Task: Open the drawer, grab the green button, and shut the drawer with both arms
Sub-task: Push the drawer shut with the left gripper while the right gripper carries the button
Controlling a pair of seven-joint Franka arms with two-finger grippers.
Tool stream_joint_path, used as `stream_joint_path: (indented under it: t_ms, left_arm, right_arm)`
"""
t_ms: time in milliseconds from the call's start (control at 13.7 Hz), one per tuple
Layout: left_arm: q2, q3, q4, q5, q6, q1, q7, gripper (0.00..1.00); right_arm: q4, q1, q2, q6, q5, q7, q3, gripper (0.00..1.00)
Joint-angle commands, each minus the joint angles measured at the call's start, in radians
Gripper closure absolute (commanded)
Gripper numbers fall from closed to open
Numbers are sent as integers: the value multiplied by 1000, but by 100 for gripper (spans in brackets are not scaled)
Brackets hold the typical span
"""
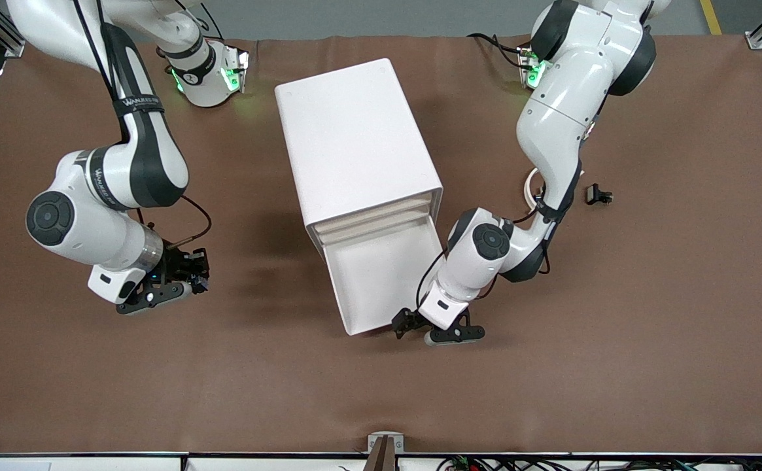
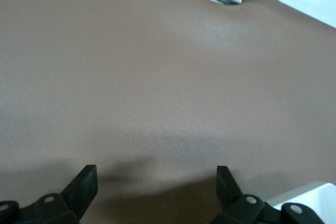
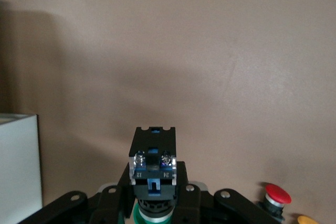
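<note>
We saw the right gripper (image 3: 152,203) clamping the button (image 3: 152,174) over the counter (image 1: 616,327), while the left gripper (image 1: 439,330) hung spread wide beside the pulled-out drawer (image 1: 381,278).

Left arm bent low, left gripper (image 1: 428,328) near the tabletop, fingers (image 2: 84,182) spread wide, holding nothing. Right arm folded, right gripper (image 1: 188,282) above the table, fingers closed on a load.

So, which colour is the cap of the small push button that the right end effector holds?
Green; the small push button shows its cap best in the right wrist view.
</note>
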Motion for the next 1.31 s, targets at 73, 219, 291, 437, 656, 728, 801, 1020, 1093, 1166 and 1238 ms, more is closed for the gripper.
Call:
stream_joint_path:
  t_ms: [73, 219, 291, 437, 656, 728, 801, 1020, 1093, 1166, 1238]
  left_arm:
    - [-18, 6, -3, -17, -103, -25, -27, 0]
    - [-34, 2, -3, -17, -163, -38, -107, 0]
    - [-34, 2, -3, -17, -180, -59, -145, 0]
    - [-31, 2, -5, -17, -193, -74, -193, 0]
    - [-28, -3, -6, -35, -194, -102, -230, 0]
    - [-29, -3, -6, -46, -194, -113, -248, 0]
    - [-31, -3, -6, -48, -194, -131, -277, 0]
    - [-32, -3, -11, -46, -278, -147, -302, 0]
    - [-32, -29, -11, -52, -332, -131, -284, 0]
    - [-32, -49, -11, -75, -344, -122, -271, 0]
    - [-32, -52, -11, -88, -349, -116, -268, 0]
  right_arm:
    - [-89, -20, -61, 104, -94, -361, 18, 100]
    - [-104, -27, -64, 131, -99, -541, 18, 100]
    - [-112, -34, -64, 131, -100, -572, 16, 100]
    - [-142, -34, -65, 167, -164, -662, 18, 100]
    - [-211, -34, -70, 305, -249, -977, 18, 100]
    - [-224, -34, -68, 335, -264, -1105, 18, 100]
    - [-234, -34, -65, 342, -268, -1221, 18, 100]
    - [-277, -37, -64, 347, -301, -1535, 19, 100]
    - [-293, -40, -64, 347, -304, -1599, 19, 100]
    - [-313, -46, -64, 349, -304, -1677, 18, 100]
    - [-334, -48, -65, 358, -304, -1760, 18, 100]
